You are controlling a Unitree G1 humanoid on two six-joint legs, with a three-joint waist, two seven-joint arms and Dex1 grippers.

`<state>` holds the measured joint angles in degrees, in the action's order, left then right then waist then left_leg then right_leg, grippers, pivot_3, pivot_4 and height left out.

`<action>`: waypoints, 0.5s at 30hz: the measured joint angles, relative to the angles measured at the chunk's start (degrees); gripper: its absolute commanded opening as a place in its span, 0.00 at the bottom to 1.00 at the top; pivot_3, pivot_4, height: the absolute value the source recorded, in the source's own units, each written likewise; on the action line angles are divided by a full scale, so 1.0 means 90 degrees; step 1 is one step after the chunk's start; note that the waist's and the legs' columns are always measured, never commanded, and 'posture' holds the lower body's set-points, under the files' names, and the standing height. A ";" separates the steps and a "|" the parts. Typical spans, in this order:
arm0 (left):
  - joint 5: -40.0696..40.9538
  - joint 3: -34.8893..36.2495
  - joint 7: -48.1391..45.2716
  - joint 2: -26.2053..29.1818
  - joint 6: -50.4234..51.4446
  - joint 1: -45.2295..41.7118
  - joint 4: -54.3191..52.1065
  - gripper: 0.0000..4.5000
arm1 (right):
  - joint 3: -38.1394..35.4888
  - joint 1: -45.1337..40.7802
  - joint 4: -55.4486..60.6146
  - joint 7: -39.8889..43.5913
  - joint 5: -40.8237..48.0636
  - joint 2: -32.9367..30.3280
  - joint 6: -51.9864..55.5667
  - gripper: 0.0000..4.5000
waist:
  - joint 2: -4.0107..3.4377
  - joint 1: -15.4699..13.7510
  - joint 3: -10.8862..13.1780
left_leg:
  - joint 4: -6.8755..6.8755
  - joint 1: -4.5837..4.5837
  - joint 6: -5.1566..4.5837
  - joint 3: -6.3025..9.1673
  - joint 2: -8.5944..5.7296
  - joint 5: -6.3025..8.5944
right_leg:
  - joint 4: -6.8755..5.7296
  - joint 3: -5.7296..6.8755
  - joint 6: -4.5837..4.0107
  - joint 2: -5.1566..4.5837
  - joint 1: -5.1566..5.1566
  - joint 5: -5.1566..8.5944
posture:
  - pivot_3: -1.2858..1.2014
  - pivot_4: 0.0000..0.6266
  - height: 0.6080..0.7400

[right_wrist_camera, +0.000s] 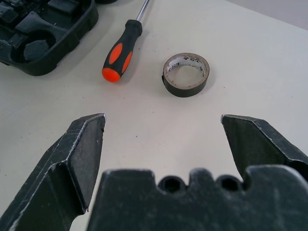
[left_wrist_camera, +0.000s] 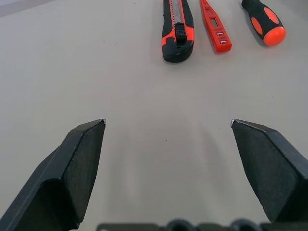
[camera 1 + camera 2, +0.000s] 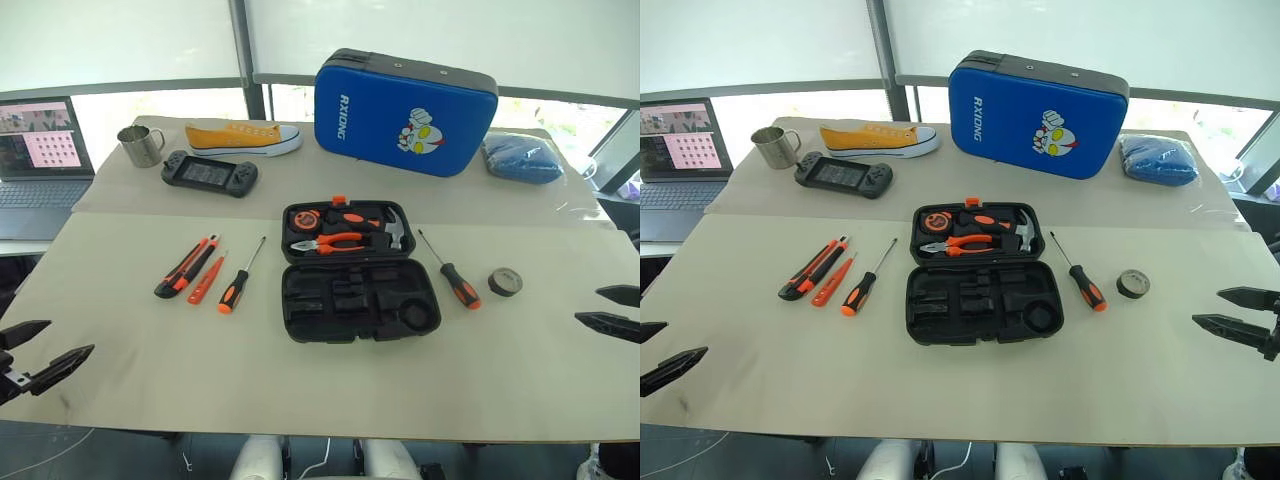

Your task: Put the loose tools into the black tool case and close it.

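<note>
Black tool case (image 3: 360,272) lies open mid-tabletop, lid half holding the pliers (image 3: 327,242) and hammer (image 3: 396,230), near half's slots vacant. Toward the left edge: utility knife (image 3: 185,267), small orange voltage tester (image 3: 205,281), black-and-orange screwdriver (image 3: 238,280). Toward the right edge: second screwdriver (image 3: 452,272), then tape roll (image 3: 505,282). Left gripper (image 3: 40,355) and right gripper (image 3: 612,310) hover at the near corners, jaws spread wide, holding nothing. Judgement: nothing packed yet. Suggest the right gripper take the tape roll first, pinching across its ring wall, and seat it in the round recess.
</note>
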<state>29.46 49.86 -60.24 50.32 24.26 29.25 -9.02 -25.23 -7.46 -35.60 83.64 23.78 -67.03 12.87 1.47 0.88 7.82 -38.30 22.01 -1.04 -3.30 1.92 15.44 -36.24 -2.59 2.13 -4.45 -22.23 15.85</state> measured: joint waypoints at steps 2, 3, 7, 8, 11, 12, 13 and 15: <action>-0.0008 -0.0001 -0.0005 0.0000 -0.0001 0.0020 -0.0010 1.00 | 0.0000 -0.0005 -0.0009 0.0002 0.0000 0.0001 -0.0002 0.99 | 0.0000 0.0001 0.0000 | 0.0000 0.0000 0.0000 0.0000 0.0000 0.0000 | 0.0000 0.0000 0.0000 0.0000 0.0000 0.0000 | 0.52 0.24 1.00; -0.0067 -0.0046 0.0015 0.0003 -0.0010 0.0013 -0.0033 1.00 | 0.0000 -0.0005 -0.0060 0.0001 -0.0003 0.0003 -0.0051 0.99 | -0.0001 0.0000 0.0000 | 0.0000 -0.0001 0.0000 0.0000 0.0000 0.0000 | 0.0001 0.0000 0.0000 0.0000 0.0001 0.0000 | 0.52 0.24 1.00; -0.0292 -0.0343 0.0293 0.0019 0.0038 -0.0219 -0.0100 1.00 | -0.0009 0.0067 -0.0155 -0.0045 -0.0021 0.0102 -0.0261 0.99 | 0.0000 -0.0019 0.0000 | -0.0001 0.0000 0.0000 0.0000 -0.0001 0.0000 | -0.0002 0.0000 0.0000 0.0000 0.0001 0.0000 | 0.52 0.24 1.00; -0.0263 -0.0473 0.0478 0.0073 0.0328 -0.0420 -0.0312 1.00 | -0.0033 0.0128 -0.0099 -0.0109 -0.0026 0.0130 -0.0319 0.99 | 0.0000 -0.0038 0.0000 | -0.0002 0.0000 0.0000 0.0001 -0.0002 0.0000 | -0.0002 0.0000 0.0002 -0.0001 0.0004 -0.0001 | 0.52 0.24 1.00; 0.0032 -0.0817 0.0917 0.0332 0.1207 -0.1052 -0.0990 1.00 | -0.0102 0.0213 0.0387 -0.0298 0.0011 0.0200 -0.0339 0.99 | -0.0004 -0.0043 0.0001 | -0.0004 0.0000 0.0000 0.0002 -0.0002 -0.0001 | -0.0008 -0.0006 0.0008 -0.0002 0.0004 -0.0006 | 0.52 0.24 1.00; 0.0128 -0.0937 0.1047 0.0413 0.1447 -0.1270 -0.1152 1.00 | -0.0118 0.0205 0.0604 -0.0331 0.0037 0.0241 -0.0283 0.99 | -0.0004 -0.0034 0.0001 | -0.0006 0.0000 0.0000 0.0004 -0.0002 -0.0001 | -0.0015 -0.0007 0.0009 -0.0001 0.0005 -0.0006 | 0.52 0.24 1.00; 0.0367 -0.1201 0.1311 0.0562 0.2004 -0.1702 -0.1496 1.00 | -0.0178 0.0241 0.1192 -0.0452 0.0186 0.0325 -0.0092 0.99 | -0.0005 -0.0024 0.0002 | -0.0008 0.0001 0.0001 0.0005 -0.0001 -0.0002 | -0.0024 -0.0010 0.0009 0.0001 0.0000 -0.0006 | 0.52 0.24 1.00; 0.0750 -0.1702 0.1647 0.0851 0.2884 -0.2264 -0.2002 1.00 | -0.0330 0.0390 0.2290 -0.0628 0.0516 0.0415 0.0305 0.99 | -0.0010 -0.0005 0.0004 | -0.0007 0.0000 0.0002 0.0006 -0.0003 -0.0001 | -0.0047 -0.0020 0.0011 0.0003 -0.0006 -0.0005 | 0.52 0.24 1.00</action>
<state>36.21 34.54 -45.42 57.98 50.22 8.87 -27.04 -28.19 -3.95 -15.00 77.99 28.43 -63.30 15.61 1.38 0.83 7.86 -38.37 22.01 -1.02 -3.25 1.89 15.43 -36.67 -2.77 2.23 -4.43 -22.28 15.80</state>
